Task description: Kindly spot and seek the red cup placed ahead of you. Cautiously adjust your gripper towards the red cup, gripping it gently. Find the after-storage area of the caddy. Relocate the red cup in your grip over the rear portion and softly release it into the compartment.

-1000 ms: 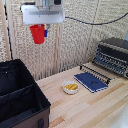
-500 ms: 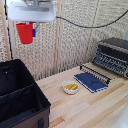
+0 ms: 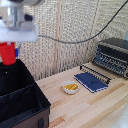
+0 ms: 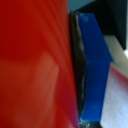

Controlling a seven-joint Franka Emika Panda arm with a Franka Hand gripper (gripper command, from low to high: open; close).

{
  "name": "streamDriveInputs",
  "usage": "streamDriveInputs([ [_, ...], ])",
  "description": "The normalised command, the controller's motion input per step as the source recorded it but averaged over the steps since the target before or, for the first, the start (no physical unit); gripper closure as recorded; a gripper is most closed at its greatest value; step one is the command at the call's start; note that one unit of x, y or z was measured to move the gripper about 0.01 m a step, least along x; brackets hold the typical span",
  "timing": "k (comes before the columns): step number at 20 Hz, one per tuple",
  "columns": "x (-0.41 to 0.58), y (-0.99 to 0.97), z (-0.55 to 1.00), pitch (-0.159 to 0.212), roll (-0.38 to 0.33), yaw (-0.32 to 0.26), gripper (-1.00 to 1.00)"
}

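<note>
**Cup carried above the caddy, release still to come**

The red cup (image 3: 8, 53) hangs in your hand (image 3: 10, 50), clenched on it; the wrist view shows a blue fingertip (image 4: 95, 65) pressed flat against its red wall. It sits over the caddy (image 3: 22, 100) at the exterior view's left, above the bench (image 3: 90, 107). You look to be in the carry step. Next, settle it over the rear portion (image 3: 12, 75), lower gently, then let go.

open caddy (image 3: 22, 102) top, divider (image 3: 17, 94) crossing inside
</note>
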Motion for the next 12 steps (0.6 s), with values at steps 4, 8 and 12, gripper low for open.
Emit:
streamDriveInputs([
  [4,0.029,0.44,-0.69,-0.037,-0.078,0.108,1.0],
  [8,0.296,0.04,-0.4,-0.113,-0.112,0.174,1.0],
  [12,0.445,-0.06,-0.08,-0.147,-0.044,0.206,1.0],
])
